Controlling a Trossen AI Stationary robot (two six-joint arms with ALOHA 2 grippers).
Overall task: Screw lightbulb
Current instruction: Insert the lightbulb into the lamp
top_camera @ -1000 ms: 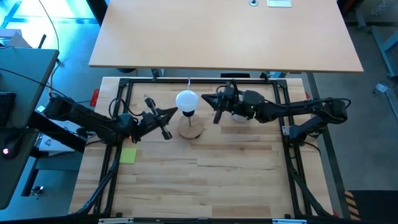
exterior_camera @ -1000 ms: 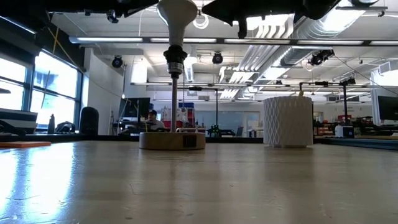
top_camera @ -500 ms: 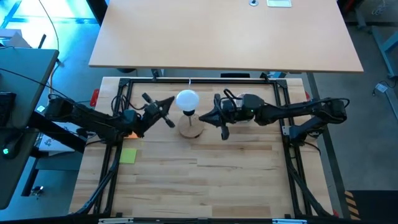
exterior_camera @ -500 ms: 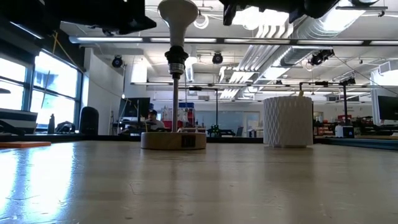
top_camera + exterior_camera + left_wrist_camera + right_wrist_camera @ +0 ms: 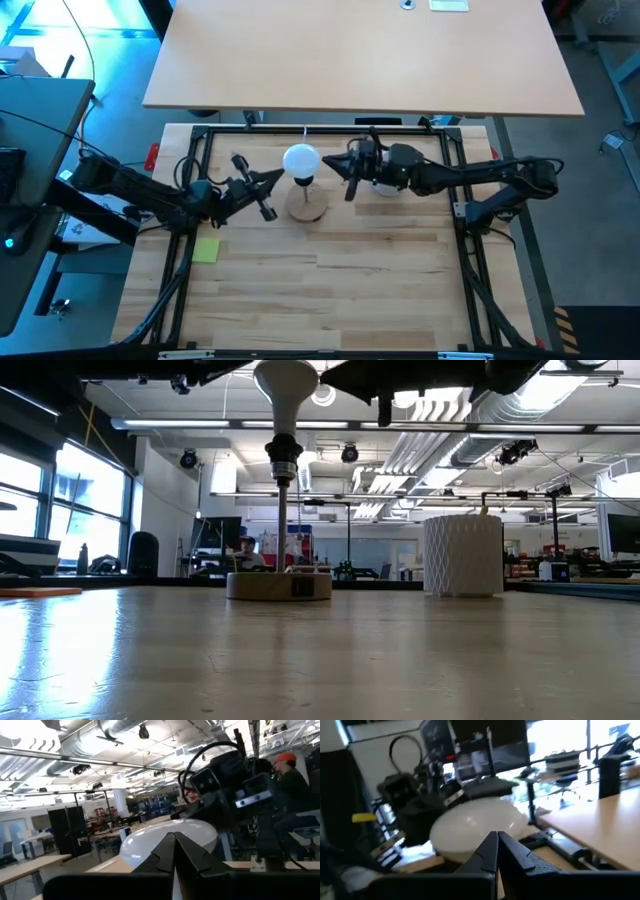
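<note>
A big workshop hall with strip lights and ducts stretches behind the pale wooden table [image 5: 330, 260], which sits in a black frame. Both grippers have their fingers pressed together and hold nothing. The left gripper [image 5: 278, 179] points its tip at the bulb [image 5: 300, 160] from one side and the right gripper [image 5: 327, 160] from the other, each just beside the globe; whether either tip touches it cannot be told. Half a second ago both wrists were rolled the other way and the right tip sat lower, near the base [image 5: 307, 208]; now both have swung back to their pose of a second ago. That back-and-forth reads as a turning stroke on the globe and a reset, so the screwing is probably under way, not finished. The bulb stands upright with its neck in the black socket [image 5: 282, 458] atop the post. Farther out, a white cup [image 5: 462, 555] stands beside the base under the right arm, and a yellow note [image 5: 206, 250] lies by the frame's left rail. A person in an orange cap [image 5: 287, 757] sits off in the room.
</note>
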